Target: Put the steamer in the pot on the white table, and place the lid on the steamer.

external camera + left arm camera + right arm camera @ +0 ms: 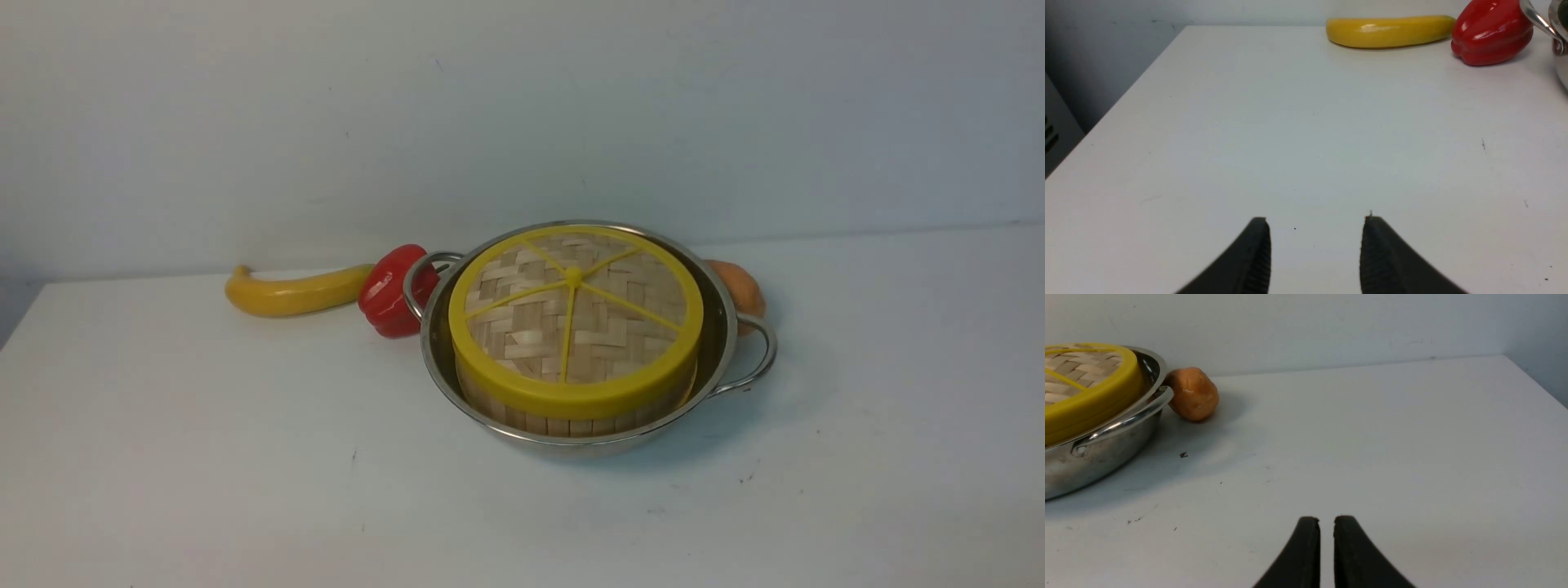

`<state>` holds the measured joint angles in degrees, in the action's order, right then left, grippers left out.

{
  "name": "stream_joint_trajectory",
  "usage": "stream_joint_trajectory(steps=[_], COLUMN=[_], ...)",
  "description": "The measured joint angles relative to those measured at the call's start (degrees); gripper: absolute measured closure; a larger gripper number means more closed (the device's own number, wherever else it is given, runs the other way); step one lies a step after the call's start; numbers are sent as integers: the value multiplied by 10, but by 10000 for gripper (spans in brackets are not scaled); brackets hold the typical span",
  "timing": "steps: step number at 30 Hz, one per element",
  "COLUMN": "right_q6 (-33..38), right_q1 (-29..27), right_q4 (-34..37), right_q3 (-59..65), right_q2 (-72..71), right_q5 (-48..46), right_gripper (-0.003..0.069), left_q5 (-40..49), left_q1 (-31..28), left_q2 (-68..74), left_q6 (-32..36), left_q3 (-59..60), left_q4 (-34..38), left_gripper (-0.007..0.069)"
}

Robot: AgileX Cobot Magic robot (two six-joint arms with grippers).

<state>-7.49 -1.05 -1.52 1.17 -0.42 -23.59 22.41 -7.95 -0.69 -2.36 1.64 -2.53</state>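
Steamer (571, 412) sits inside the pot (718, 327), and the lid (575, 322) is on top of the steamer, yellow rim seated all round as far as the front view shows. Pot stands on the white table (204, 457). By my read both placements are done; the step in hand is retreat/finish.

Left gripper (1314, 253): jaws apart, nothing between them, over bare table well to the pot's left. The banana, the red pepper and the pot's handle and side edge show in that wrist view.

Right gripper (1327, 547): jaws nearly together with a thin gap, holding nothing, off to the pot's right and clear of it.

Clutter around the pot: red pepper (396, 290) touching or just beside its left handle, banana (298, 290) beyond the pepper, orange-brown lump (739, 286) behind the right handle.

Next move, if any: check the lid sits flat, no tilt on the near side. Otherwise park both arms away from the pot without clipping its handles.
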Motion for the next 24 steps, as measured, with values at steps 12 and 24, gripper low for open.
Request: stream_joint_trajectory(steps=[12, 24], right_q6=[0, 0], right_q1=[0, 0], right_q4=[0, 0], right_q3=[0, 0], right_q2=[0, 0], right_q5=[0, 0], right_gripper=[604, 592], left_q5=[0, 0], left_q1=[0, 0], left_q2=[0, 0], left_q6=[0, 0], left_q3=[0, 0], left_q4=[0, 0], left_gripper=[334, 334])
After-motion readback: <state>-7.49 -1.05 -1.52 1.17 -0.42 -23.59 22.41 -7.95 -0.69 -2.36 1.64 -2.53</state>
